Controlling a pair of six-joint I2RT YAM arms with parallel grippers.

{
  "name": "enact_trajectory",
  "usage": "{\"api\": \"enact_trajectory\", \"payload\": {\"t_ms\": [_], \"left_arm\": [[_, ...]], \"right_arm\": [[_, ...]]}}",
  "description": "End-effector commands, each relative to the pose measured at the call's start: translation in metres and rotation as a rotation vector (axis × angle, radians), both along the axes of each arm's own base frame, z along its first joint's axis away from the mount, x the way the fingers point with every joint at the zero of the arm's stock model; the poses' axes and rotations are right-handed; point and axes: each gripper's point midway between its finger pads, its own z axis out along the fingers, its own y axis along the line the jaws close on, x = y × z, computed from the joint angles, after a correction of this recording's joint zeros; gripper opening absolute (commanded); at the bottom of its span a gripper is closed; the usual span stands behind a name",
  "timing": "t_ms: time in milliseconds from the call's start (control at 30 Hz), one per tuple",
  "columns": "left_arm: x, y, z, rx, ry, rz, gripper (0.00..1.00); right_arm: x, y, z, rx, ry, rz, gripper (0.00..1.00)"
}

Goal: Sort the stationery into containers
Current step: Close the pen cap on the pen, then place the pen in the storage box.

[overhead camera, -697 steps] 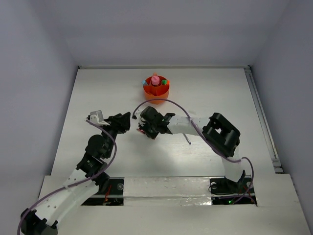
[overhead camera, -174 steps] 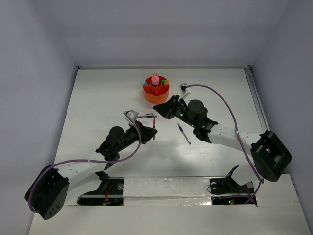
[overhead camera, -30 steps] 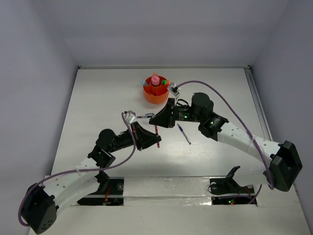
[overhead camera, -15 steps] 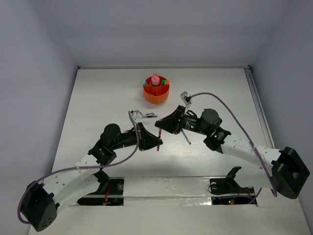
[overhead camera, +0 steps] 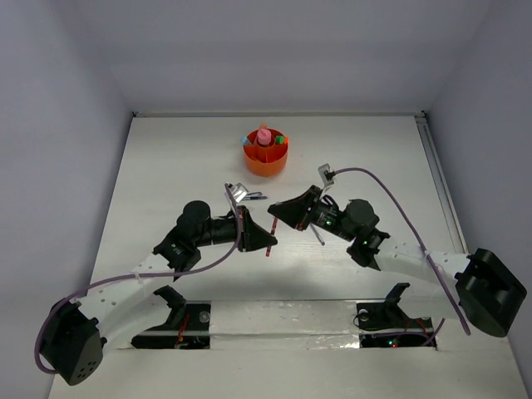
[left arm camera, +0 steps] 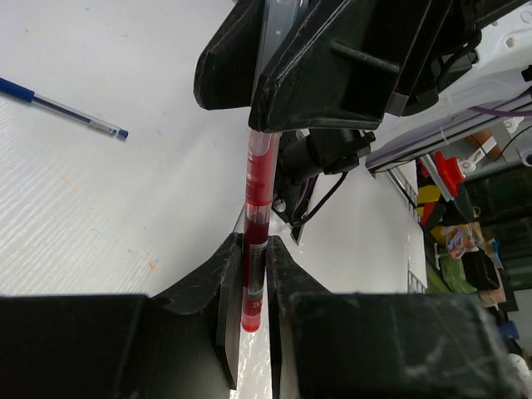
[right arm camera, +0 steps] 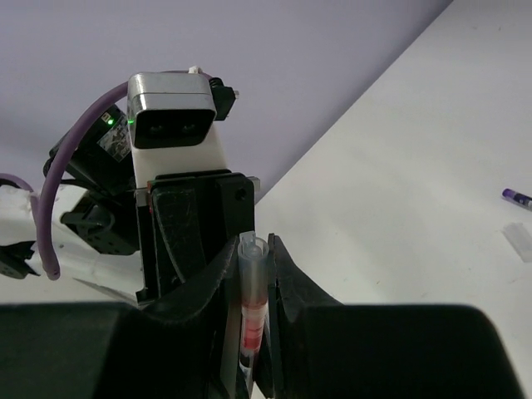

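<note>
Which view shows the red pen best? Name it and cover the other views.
The left wrist view: the red pen appears close, sharp and at nearly full length. The right wrist view shows only a short, foreshortened end of it. The top external view shows just a thin red sliver.

From my screen both arms look alike: the left arm [overhead camera: 125,287] and the right arm [overhead camera: 416,259] have white links dotted with small holes, joined by chunky black joint housings [overhead camera: 490,291]. A purple cable [right arm camera: 50,199] loops along each one. The left wrist camera [right arm camera: 173,98] is a silver box with two dark lenses on a white mount, with a green light [right arm camera: 110,121] glowing beside it. The fingers [left arm camera: 208,287] are matte black wedges.
</note>
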Motion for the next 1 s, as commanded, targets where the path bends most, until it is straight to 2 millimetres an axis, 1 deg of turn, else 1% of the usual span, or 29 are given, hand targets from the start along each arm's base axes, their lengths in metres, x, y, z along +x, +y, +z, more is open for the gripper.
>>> {"api": "enact_trajectory", "payload": {"t_ms": [0,67,133,167,233,267,300,333,400,433,467,500,533,567,600,633,667,733,767,800,833,867,900,933,967], "left_arm": [[0.038,0.011,0.152,-0.379,-0.368,0.188,0.0],[0.04,0.009,0.145,-0.375,-0.35,0.184,0.0],[0.04,0.009,0.14,-0.368,-0.334,0.184,0.0],[0.041,0.008,0.132,-0.357,-0.322,0.185,0.0],[0.039,0.01,0.126,-0.35,-0.318,0.185,0.0],[0.04,0.01,0.116,-0.33,-0.297,0.195,0.0],[0.041,0.011,0.11,-0.315,-0.293,0.202,0.0],[0.042,0.011,0.104,-0.302,-0.282,0.208,0.04],[0.04,0.014,0.091,-0.278,-0.263,0.213,0.12],[0.038,0.014,0.087,-0.27,-0.261,0.213,0.16],[0.036,0.017,0.08,-0.257,-0.251,0.217,0.26],[0.035,0.018,0.077,-0.253,-0.252,0.219,0.31],[0.031,0.021,0.077,-0.254,-0.266,0.218,0.41],[0.03,0.023,0.067,-0.233,-0.248,0.225,0.46],[0.03,0.025,0.064,-0.224,-0.249,0.235,0.51],[0.029,0.027,0.061,-0.214,-0.251,0.244,0.56],[0.029,0.031,0.057,-0.198,-0.251,0.265,0.65],[0.027,0.036,0.054,-0.187,-0.249,0.285,0.72],[0.026,0.04,0.054,-0.186,-0.25,0.303,0.77],[0.026,0.043,0.052,-0.182,-0.25,0.317,0.78],[0.027,0.045,0.052,-0.18,-0.25,0.333,0.8],[0.028,0.051,0.051,-0.176,-0.249,0.366,0.83],[0.03,0.053,0.048,-0.167,-0.249,0.387,0.84],[0.032,0.056,0.045,-0.158,-0.244,0.408,0.86],[0.036,0.062,0.042,-0.15,-0.238,0.451,0.99]], "right_arm": [[-0.066,0.01,-0.101,-0.304,0.188,0.252,0.0],[-0.064,0.011,-0.103,-0.318,0.195,0.245,0.0],[-0.057,0.01,-0.099,-0.313,0.198,0.205,0.0],[-0.055,0.01,-0.096,-0.308,0.196,0.189,0.0],[-0.046,0.012,-0.08,-0.276,0.184,0.15,0.0],[-0.043,0.013,-0.073,-0.261,0.179,0.139,0.0],[-0.031,0.01,-0.067,-0.243,0.187,0.093,0.0],[-0.023,0.012,-0.053,-0.215,0.176,0.076,0.0],[-0.009,0.011,-0.038,-0.169,0.182,0.033,0.0],[0.004,0.008,-0.031,-0.145,0.179,0.002,0.0],[0.012,0.009,-0.018,-0.116,0.17,-0.016,0.0],[0.021,0.008,-0.011,-0.09,0.179,-0.042,0.0],[0.035,0.006,-0.009,-0.074,0.181,-0.072,0.0],[0.045,0.006,0.002,-0.047,0.175,-0.093,0.0],[0.052,0.007,0.005,-0.028,0.192,-0.099,0.0],[0.06,0.007,0.012,0.005,0.18,-0.109,0.0],[0.076,0.004,0.007,0.011,0.193,-0.137,0.0],[0.092,0.003,0.021,0.058,0.189,-0.146,0.0],[0.101,0.001,0.023,0.068,0.186,-0.161,0.0],[0.117,-0.004,0.018,0.063,0.193,-0.196,0.0],[0.128,-0.005,0.03,0.073,0.168,-0.21,0.0],[0.137,-0.007,0.034,0.068,0.151,-0.234,0.0],[0.148,-0.007,0.032,0.028,0.105,-0.274,0.0],[0.171,-0.015,0.042,0.005,0.086,-0.374,0.0],[0.183,-0.018,0.044,-0.022,0.066,-0.426,0.0]]}}
